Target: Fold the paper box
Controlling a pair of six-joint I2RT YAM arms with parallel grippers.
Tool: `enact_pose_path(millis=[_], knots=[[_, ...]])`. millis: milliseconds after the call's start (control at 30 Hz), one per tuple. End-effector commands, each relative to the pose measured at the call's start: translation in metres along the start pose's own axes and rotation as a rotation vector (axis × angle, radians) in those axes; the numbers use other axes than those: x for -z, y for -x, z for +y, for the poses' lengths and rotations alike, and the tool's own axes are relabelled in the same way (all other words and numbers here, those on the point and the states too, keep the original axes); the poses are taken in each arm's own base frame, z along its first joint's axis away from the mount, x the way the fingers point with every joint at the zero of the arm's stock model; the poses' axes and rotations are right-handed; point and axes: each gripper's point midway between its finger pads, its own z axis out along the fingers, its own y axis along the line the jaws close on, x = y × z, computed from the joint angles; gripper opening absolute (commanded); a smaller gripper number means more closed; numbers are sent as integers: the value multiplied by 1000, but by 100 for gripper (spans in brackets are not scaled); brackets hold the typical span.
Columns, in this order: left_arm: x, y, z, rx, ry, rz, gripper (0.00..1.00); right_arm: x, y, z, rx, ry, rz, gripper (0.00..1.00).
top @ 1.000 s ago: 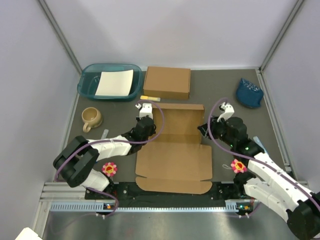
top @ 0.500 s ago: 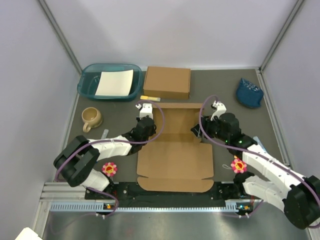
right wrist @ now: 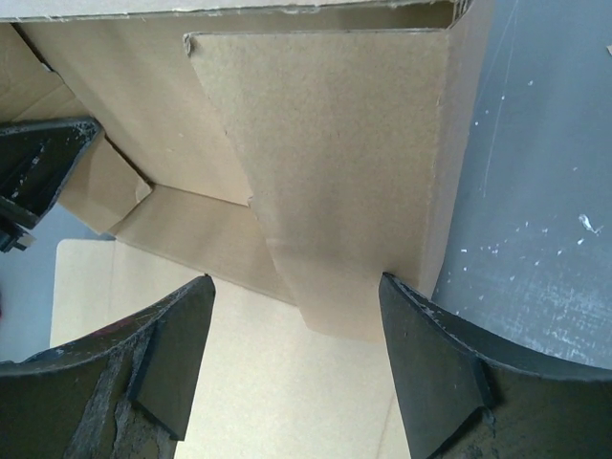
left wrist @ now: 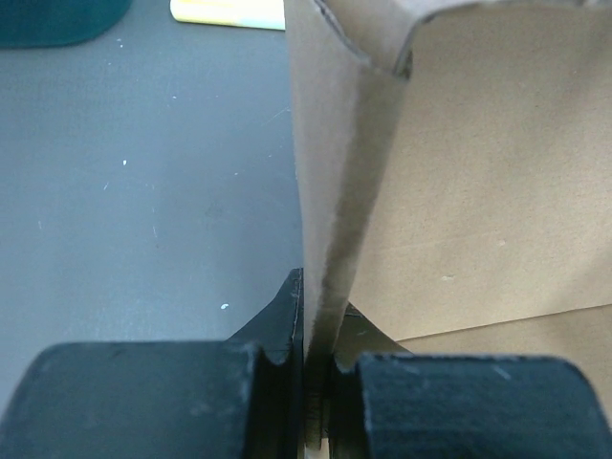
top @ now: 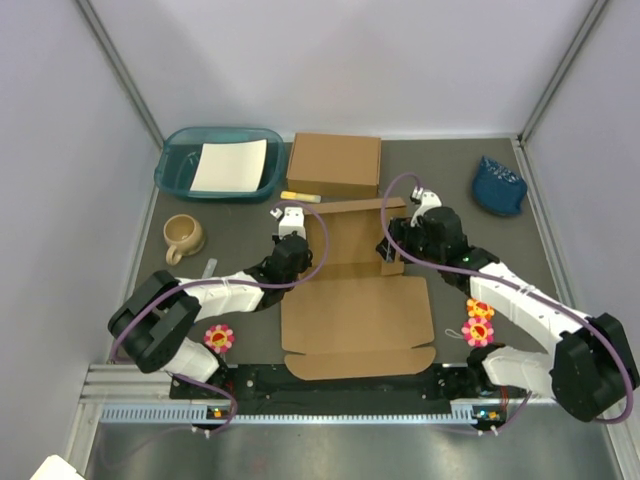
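The paper box lies in the middle of the table as a brown cardboard sheet, its rear part folded up into walls. My left gripper is shut on the upright left wall, whose edge shows between the jaws in the left wrist view. My right gripper is open at the raised right wall. In the right wrist view the right gripper straddles an inner flap, with its right fingertip against the wall's foot. The front panel and front flap lie flat.
A teal tray holding a white sheet stands at the back left. A closed brown box sits beside it, with a yellow strip in front. There is a mug at the left, a blue object at the back right, and flower markers near the bases.
My right gripper has moved left and back to the box's right side, and the right wall and rear wall now stand up. The left gripper has kept its hold.
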Motion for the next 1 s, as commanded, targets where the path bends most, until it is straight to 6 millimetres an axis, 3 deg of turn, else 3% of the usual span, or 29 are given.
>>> enact_pose_path(millis=[0,233,500,667,767,967], knots=[[1,-20,-4,-24,-26,54,0,5,11,2,31,-16,-22,72],[-1,-23,-1,-34,-7,63,0,40,37,17,73,22,-91,73],[-1,-25,2,-32,4,66,0,86,54,19,130,6,-171,74],[-1,-22,1,-32,3,61,0,119,75,-3,115,-110,-325,74],[0,-22,1,-33,1,60,0,134,83,-28,48,-225,-416,75],[1,-22,2,-31,-1,58,0,138,77,-82,-142,-401,-472,75]])
